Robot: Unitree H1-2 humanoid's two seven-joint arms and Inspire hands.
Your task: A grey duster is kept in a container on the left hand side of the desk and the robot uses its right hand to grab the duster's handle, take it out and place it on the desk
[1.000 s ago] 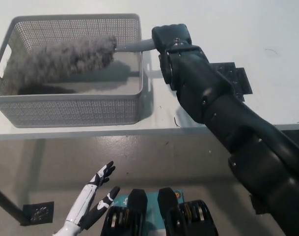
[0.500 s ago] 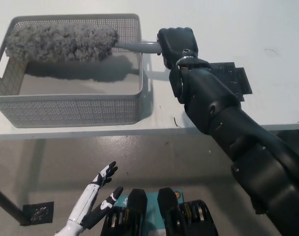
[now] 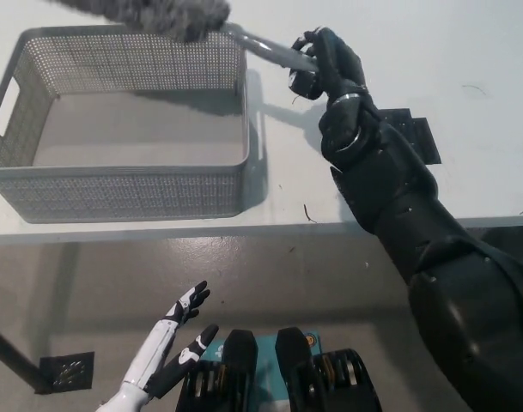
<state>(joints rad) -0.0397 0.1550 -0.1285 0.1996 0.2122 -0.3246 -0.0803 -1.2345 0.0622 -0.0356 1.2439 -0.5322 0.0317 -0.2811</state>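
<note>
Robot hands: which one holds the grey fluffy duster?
The black right hand, shut on the duster's grey handle; the white left hand rests open below the desk edge, holding nothing.

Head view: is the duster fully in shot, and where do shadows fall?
Head view: the fluffy grey duster is cut off by the top edge; soft shadows lie on the white desk right of the grey mesh basket, below the black right hand gripping the handle; no glare. The white left hand rests open at lower left.
</note>
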